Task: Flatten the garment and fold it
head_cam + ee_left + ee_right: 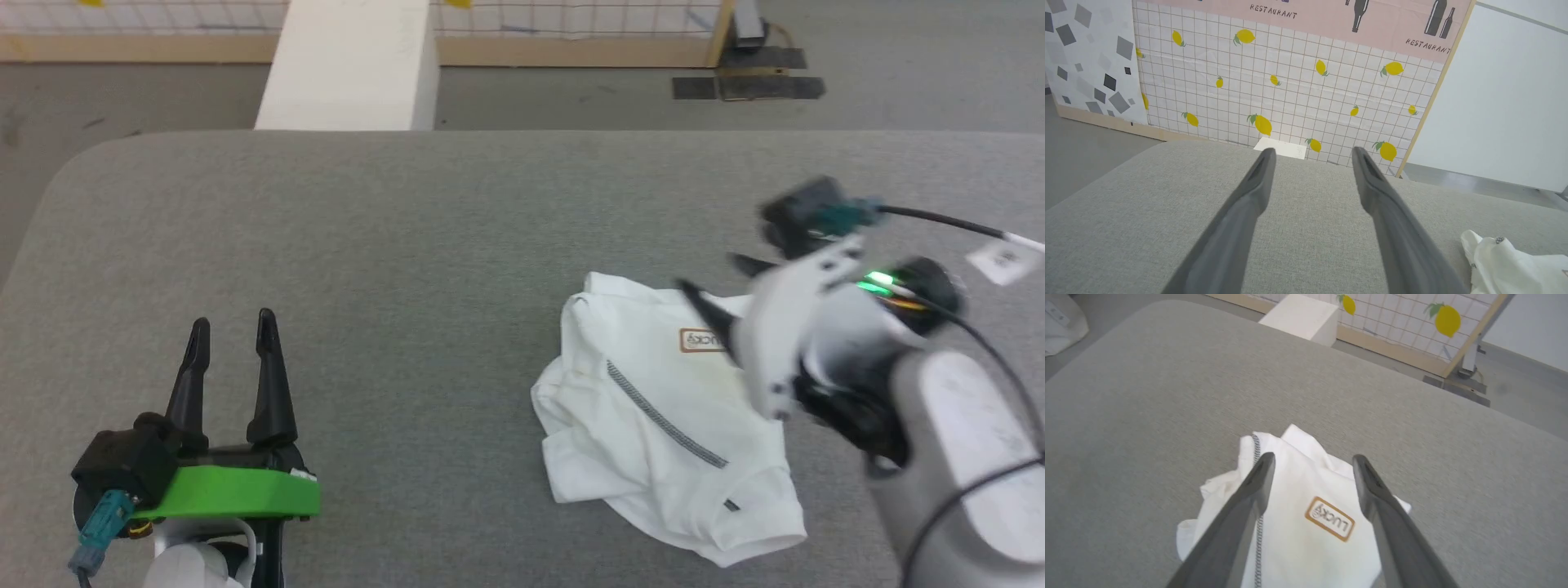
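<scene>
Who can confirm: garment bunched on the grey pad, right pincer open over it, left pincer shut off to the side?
Not quite: the left pincer is open, not shut; the left wrist view shows its fingers spread apart. The rest holds: garment bunched on the grey pad, right pincer open over it.

Light is bright, even and diffuse; shadows are faint. In the head view the right gripper [707,273] and its wrist are motion-blurred, a green light [878,283] behind the fingers flaring; the left gripper [233,320] is crisp. Between the right fingers the white garment [1298,486] is nearly blown out, folds barely showing. Beyond the left fingertips the lemon-print wall [1290,94] is sharp.
</scene>
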Tool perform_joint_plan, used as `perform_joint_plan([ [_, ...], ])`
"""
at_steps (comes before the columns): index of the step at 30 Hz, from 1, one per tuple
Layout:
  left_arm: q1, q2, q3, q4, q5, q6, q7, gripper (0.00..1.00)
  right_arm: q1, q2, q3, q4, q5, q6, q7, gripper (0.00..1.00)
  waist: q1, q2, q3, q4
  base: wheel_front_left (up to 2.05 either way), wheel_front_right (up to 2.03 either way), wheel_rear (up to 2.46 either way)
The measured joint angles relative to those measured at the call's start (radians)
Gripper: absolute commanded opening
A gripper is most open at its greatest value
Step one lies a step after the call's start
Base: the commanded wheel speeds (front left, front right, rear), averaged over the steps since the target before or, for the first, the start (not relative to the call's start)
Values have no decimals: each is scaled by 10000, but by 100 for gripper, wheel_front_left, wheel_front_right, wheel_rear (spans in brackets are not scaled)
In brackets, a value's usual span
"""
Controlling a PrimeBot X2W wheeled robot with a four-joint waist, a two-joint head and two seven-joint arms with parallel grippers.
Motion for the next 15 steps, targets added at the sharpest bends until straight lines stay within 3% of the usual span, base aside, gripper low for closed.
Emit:
perform_joint_plan([
  [6, -5, 0, -111, -86, 36, 0, 0, 100, 1751, -132, -1398, -395, -1256, -2, 802, 100, 0, 0, 1, -380, 0, 0, 0],
  [15, -42, 0, -267, -48, 36, 0, 0, 100, 2570, 637, -1626, 351, -1624, 0, 711, 100, 0, 0, 393, -173, 0, 0, 0],
])
